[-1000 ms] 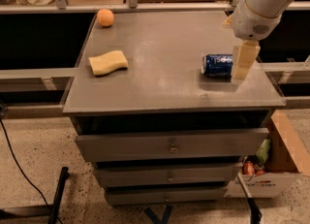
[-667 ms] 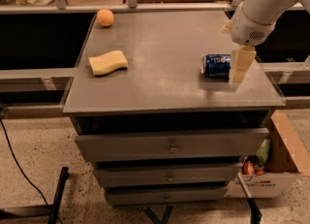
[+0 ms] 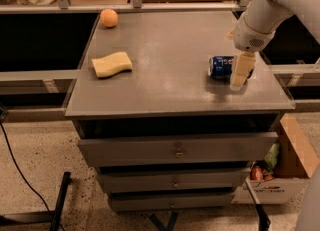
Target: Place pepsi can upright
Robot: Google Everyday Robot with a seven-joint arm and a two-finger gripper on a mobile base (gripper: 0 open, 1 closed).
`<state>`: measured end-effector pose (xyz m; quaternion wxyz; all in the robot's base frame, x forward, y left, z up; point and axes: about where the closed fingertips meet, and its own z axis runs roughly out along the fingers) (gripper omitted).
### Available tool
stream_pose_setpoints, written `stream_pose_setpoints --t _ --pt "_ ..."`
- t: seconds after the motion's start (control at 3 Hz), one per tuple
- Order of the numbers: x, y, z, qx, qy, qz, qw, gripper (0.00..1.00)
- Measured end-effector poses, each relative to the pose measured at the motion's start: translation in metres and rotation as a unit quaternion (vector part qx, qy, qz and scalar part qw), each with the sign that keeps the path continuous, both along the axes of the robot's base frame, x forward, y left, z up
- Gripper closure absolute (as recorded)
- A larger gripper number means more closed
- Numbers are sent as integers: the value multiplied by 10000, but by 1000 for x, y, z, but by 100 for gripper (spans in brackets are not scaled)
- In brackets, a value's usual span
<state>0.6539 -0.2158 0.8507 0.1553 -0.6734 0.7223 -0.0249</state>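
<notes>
The pepsi can is dark blue with white lettering. It lies on its side near the right edge of the grey cabinet top, with its silver end facing left. My gripper hangs from the white arm that comes in from the upper right. It is down at the can's right end, covers that end, and reaches almost to the cabinet top.
A yellow sponge lies on the left of the top and an orange sits at the back left corner. The cabinet has drawers below. A cardboard box with packets stands on the floor at the right.
My gripper has shifted a little left and down, closer over the can's right end. The can still lies on its side in the same spot.
</notes>
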Motion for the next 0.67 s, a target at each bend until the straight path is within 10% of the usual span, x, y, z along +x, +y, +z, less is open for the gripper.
stream_pose_setpoints --t 0.67 --pt "9 9 -22 -129 121 -232 9996 0"
